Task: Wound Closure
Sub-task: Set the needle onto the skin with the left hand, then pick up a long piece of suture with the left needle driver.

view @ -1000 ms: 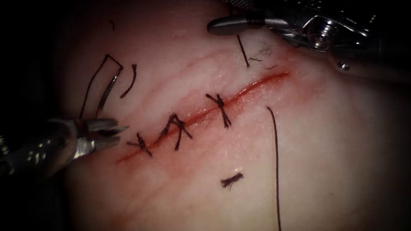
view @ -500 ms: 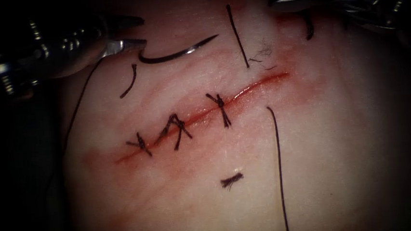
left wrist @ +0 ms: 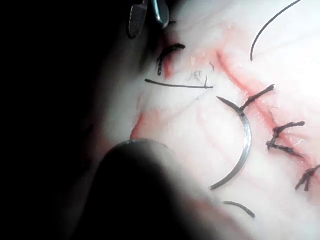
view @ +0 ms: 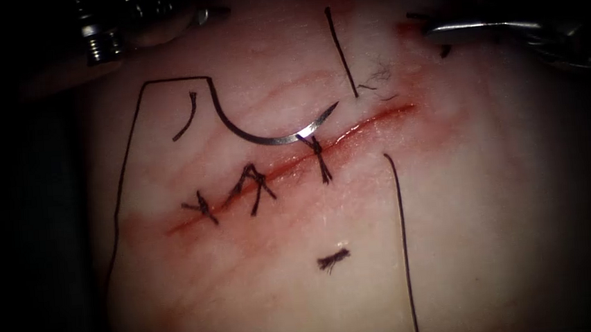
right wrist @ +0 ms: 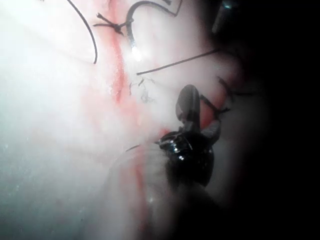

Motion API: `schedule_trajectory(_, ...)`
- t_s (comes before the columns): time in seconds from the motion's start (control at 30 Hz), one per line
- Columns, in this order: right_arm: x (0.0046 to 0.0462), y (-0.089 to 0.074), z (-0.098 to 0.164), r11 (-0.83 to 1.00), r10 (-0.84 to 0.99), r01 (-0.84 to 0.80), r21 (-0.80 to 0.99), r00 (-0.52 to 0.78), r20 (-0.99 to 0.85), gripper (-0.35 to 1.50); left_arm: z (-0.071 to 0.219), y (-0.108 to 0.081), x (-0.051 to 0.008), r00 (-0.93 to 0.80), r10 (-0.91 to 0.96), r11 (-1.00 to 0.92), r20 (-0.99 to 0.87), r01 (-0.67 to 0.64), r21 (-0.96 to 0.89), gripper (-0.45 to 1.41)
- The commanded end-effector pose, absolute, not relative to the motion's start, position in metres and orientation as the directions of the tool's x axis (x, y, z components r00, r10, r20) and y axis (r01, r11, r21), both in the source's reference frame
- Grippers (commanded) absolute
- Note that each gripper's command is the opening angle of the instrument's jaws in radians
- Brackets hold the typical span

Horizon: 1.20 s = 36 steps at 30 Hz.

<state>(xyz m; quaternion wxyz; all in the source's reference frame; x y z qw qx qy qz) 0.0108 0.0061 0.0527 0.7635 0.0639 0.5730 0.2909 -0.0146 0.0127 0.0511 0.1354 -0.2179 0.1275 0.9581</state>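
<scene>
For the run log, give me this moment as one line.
needle: free, lying on tissue, behind cut, tip by a stitch | thread: trails from needle | left tool: holds nothing | right tool: holds nothing

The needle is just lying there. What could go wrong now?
The needle lies loose on the tissue, not in it, apart from the left hand and the right hand. Its tip rests by a stitch and might snag it. Its thread loops near a cut end and could tangle.
</scene>
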Motion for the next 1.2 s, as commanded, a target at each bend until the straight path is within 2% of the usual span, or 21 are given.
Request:
schedule_trajectory(0.03,0.0114,0.006,0.053,0.825,0.516,-0.363,0.433,0.171,-0.84,1.31,0.05,0.013,-0.0154,-0.847,0.228,-0.931,-0.481,-0.335,0.149,0.43)
schedule_trajectory(0.1,0.0113,0.006,0.053,0.829,0.512,-0.354,0.432,0.17,-0.842,1.31,0.049,0.011,-0.0157,-0.814,0.289,-0.919,-0.504,-0.383,0.092,0.45)
schedule_trajectory(0.17,0.0112,0.006,0.054,0.831,0.509,-0.353,0.43,0.171,-0.844,1.31,0.047,0.009,-0.0162,-0.797,0.293,-0.925,-0.528,-0.376,0.053,0.51)
schedule_trajectory(0.2,0.011,0.005,0.054,0.833,0.507,-0.351,0.428,0.171,-0.845,1.31,0.046,0.007,-0.0173,-0.815,0.167,-0.963,-0.554,-0.255,0.084,0.58)
schedule_trajectory(0.23,0.011,0.005,0.054,0.833,0.506,-0.35,0.428,0.171,-0.846,1.31,0.045,0.006,-0.0177,-0.815,0.123,-0.973,-0.566,-0.213,0.095,0.6)
schedule_trajectory(0.43,0.0109,0.005,0.054,0.834,0.505,-0.35,0.427,0.169,-0.846,1.31,0.042,0.001,-0.021,-0.794,-0.128,-0.98,-0.594,0.009,0.199,0.6)
schedule_trajectory(0.57,0.0106,0.004,0.054,0.837,0.501,-0.346,0.424,0.17,-0.849,1.35,0.04,-0.001,-0.0236,-0.724,-0.275,-0.955,-0.632,0.128,0.269,0.63)
schedule_trajectory(0.63,0.0103,0.004,0.054,0.84,0.498,-0.34,0.423,0.17,-0.851,1.3,0.04,-0.002,-0.0248,-0.684,-0.341,-0.934,-0.645,0.17,0.314,0.66)
schedule_trajectory(0.83,0.0091,0.003,0.054,0.837,0.494,-0.359,0.413,0.173,-0.852,1.23,0.041,-0.004,-0.0271,-0.582,-0.475,-0.878,-0.659,0.271,0.394,0.67)
schedule_trajectory(1.2,0.0086,0.003,0.055,0.841,0.487,-0.356,0.407,0.173,-0.856,1.25,0.042,-0.009,-0.0286,-0.449,-0.581,-0.811,-0.679,0.398,0.43,0.63)
